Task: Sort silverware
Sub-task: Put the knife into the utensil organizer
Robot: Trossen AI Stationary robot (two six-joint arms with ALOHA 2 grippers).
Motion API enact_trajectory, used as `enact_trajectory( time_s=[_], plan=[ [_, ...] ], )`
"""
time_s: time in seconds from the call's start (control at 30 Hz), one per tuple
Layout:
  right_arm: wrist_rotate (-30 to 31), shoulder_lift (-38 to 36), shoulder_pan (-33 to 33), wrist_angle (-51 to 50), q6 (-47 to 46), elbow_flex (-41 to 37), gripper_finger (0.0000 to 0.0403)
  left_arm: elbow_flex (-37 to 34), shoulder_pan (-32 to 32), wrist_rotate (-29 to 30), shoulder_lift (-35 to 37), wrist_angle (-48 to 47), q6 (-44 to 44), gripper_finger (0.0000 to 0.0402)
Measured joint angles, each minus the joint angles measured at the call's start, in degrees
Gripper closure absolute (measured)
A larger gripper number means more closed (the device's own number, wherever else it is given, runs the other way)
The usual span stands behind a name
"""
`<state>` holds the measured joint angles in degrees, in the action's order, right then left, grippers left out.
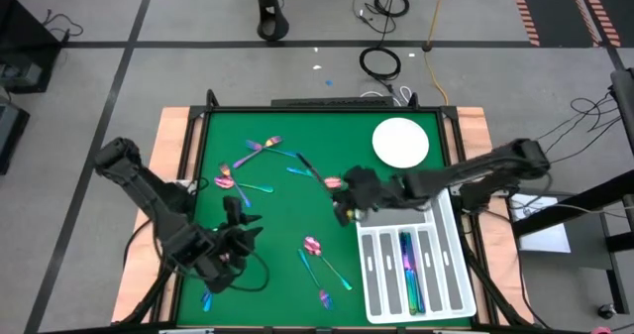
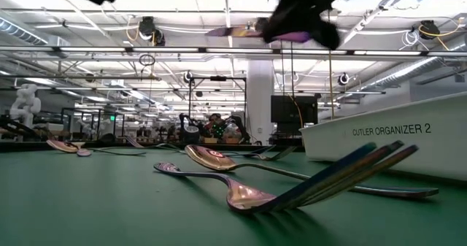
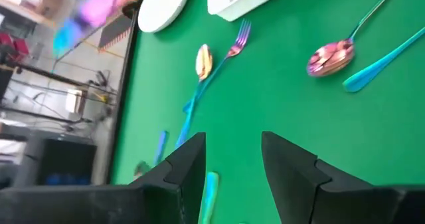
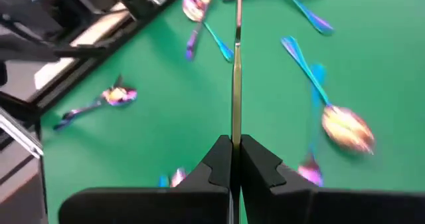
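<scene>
High view: right claw (image 1: 345, 211) at frame centre, beside the white tray (image 1: 451, 296), above the green desk (image 1: 287, 235). Left claw (image 1: 235, 237) lower left, fingers spread, empty. Silverware (image 1: 315, 248) scattered over the desk; some in the tray.

Right wrist view: right claw (image 4: 234, 159) clamped tight on a thin utensil (image 4: 236, 84), seen edge-on.

Left wrist view: left claw (image 3: 232, 164) parted, holding nothing.

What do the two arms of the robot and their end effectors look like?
Both arms, the left arm and the right arm, are dark, nearly black, built of jointed tubular segments. A thin black cable loops near the left end effector. Each end effector, like the right end effector, has two matte black, angular, wedge-shaped fingers. No markings show.
</scene>
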<state>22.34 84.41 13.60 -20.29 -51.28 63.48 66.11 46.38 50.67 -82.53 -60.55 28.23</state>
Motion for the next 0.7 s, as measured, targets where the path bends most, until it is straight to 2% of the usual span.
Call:
enact_trajectory(
  time_s=[0.07, 0.2, 0.3, 0.43, 0.57, 0.7],
  plan=[
    [4.02, -2.29, 3.77, -5.63, -5.28, 0.00, 0.0403, -3.08, 2.93, 2.79, 0.42, 0.69, 5.79, 0.0253],
    [10.82, -4.51, 11.65, -17.98, -19.93, 0.00, 0.0403, -10.63, 8.56, 12.10, 0.54, 3.33, 15.57, 0.0253],
    [12.84, -4.43, 17.38, -26.39, -32.97, 0.00, 0.0403, -15.02, 11.16, 21.93, 0.55, 5.79, 23.56, 0.0253],
    [14.45, -2.22, 23.77, -30.89, -47.23, -0.02, 0.0403, -17.06, 12.36, 33.06, 0.55, 6.46, 32.75, 0.0253],
    [14.67, 0.04, 28.58, -31.09, -56.12, 0.00, 0.0403, -17.05, 11.98, 38.99, 0.68, 7.12, 34.42, 0.0253],
    [13.94, 2.85, 33.20, -31.57, -64.05, 0.00, 0.0403, -17.05, 10.54, 39.25, 0.81, 7.29, 34.27, 0.0253]
  ],
)
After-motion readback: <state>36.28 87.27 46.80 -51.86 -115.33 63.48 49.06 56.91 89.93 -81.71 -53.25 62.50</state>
